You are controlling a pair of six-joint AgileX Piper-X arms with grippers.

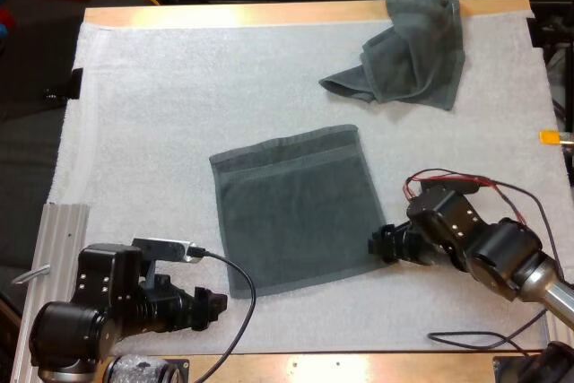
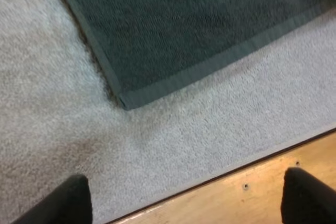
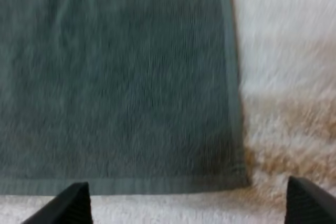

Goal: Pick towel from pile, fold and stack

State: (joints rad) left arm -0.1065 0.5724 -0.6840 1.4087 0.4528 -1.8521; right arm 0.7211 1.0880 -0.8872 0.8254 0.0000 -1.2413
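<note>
At the middle of the white mat point(image 1: 161, 105) the spread towel point(image 1: 296, 208) lies flat, with the crumpled towel point(image 1: 408, 49) well apart at the far right. Both pincers stand released and empty: the left gripper point(image 1: 215, 304) is just short of the towel's near-left corner, and the right gripper point(image 1: 381, 244) is beside its near-right one. A shallow bite could, I reckon, catch only the hem or snag the mat, skewing the fold.

Matte black left tool point(image 1: 218, 303) and right tool point(image 1: 378, 245), blunt-fingered
</note>
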